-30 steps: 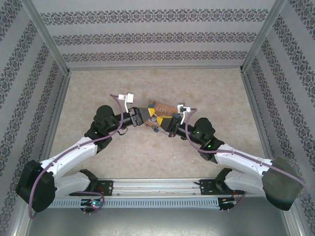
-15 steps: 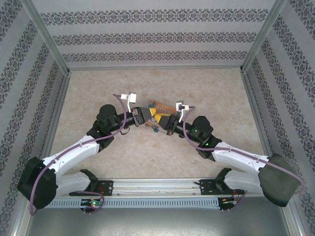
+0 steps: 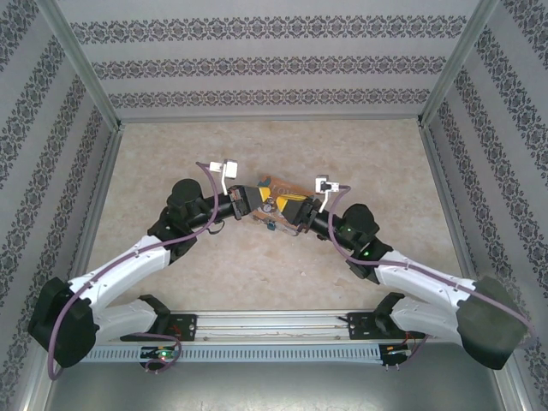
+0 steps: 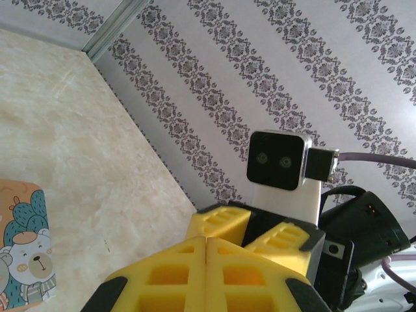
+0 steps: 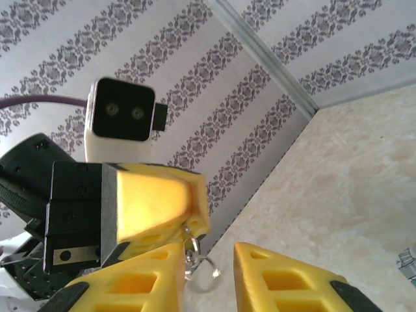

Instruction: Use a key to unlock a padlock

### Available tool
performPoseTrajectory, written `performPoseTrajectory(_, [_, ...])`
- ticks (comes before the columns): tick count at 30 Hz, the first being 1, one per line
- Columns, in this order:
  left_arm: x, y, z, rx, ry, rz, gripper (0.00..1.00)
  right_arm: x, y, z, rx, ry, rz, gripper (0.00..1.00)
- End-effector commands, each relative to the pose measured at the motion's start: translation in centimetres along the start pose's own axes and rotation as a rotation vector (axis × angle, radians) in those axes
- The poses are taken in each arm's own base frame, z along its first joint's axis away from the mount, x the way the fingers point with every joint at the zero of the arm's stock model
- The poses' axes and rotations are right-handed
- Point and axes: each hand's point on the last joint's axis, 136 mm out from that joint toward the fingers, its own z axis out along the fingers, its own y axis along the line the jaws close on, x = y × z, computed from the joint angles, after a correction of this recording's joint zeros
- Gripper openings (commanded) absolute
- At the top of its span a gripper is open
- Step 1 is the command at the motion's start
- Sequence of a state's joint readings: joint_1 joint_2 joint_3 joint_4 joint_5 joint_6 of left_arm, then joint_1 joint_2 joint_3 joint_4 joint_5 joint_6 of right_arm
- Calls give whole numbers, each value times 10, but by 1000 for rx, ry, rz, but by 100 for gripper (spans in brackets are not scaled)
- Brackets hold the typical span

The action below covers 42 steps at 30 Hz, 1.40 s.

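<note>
The key ring's [image 5: 194, 255] top is hidden between the left fingers [image 5: 156, 201]. From above the padlock [image 3: 269, 224] is too small to read; the cartoon box [image 4: 26, 260] runs off-frame only in the left wrist view.

Top external: we look down from above and behind the arm bases, far off, with the whole table [image 3: 171, 163] framed. Left wrist: close over the left gripper [image 4: 206, 250], facing the right wrist camera [image 4: 279, 160]. Right wrist: close over the right gripper [image 5: 208, 257], facing the left wrist camera [image 5: 121, 112]. Left wrist and top share the cartoon box [image 4: 23, 253].

2 arms [image 3: 137, 257] [image 3: 419, 278], 1 box [image 3: 279, 182], 1 padlock [image 3: 269, 224], 1 keyring [image 5: 215, 273].
</note>
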<state>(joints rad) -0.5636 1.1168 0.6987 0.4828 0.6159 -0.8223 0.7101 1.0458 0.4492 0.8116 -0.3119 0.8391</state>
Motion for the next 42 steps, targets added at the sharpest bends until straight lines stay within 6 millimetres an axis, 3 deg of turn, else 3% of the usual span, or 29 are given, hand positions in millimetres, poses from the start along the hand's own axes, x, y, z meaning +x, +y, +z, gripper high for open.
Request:
performPoseTrajectory(1, [-6, -14, -3, 9, -6, 50, 0, -2, 10, -4, -33, 7, -18, 29])
performPoseTrajectory(6, [-7, -17, -2, 17, -4, 51, 0, -3, 27, 2, -92, 43, -40, 30])
performPoseTrajectory(14, [-6, -17, -3, 20, 1, 52, 0, 6, 37, 21, -138, 101, -36, 30])
performPoseTrajectory(33, [-7, -14, -3, 9, -15, 47, 0, 19, 31, 19, -125, 124, -25, 15])
performPoseTrajectory(42, [-8, -13, -3, 6, -18, 47, 0, 20, 27, 17, -111, 122, -22, 15])
